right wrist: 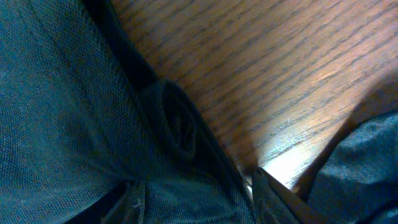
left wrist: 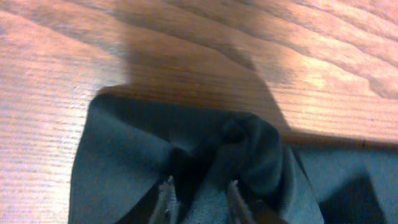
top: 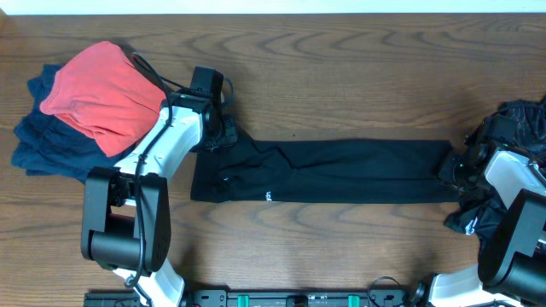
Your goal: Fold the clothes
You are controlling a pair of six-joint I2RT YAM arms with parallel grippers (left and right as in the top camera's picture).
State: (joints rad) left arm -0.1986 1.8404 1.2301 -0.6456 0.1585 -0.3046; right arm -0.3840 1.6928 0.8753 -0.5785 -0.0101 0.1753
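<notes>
One of the clothes, a black garment (top: 341, 170) with a small white logo (top: 267, 197), lies as a long folded strip across the table. My left gripper (top: 223, 132) is at its far left corner. In the left wrist view the left gripper (left wrist: 199, 193) is closing on a bunched fold of the black fabric (left wrist: 124, 149). My right gripper (top: 452, 166) is at the strip's right end. In the right wrist view the right gripper (right wrist: 199, 199) is part open at a thick wad of black mesh fabric (right wrist: 56, 112).
A red garment (top: 102, 85) lies on top of blue ones (top: 43, 141) at the far left. More black clothes (top: 520, 119) are heaped at the right edge, by the right arm. Bare wooden table (top: 358, 85) lies behind the strip.
</notes>
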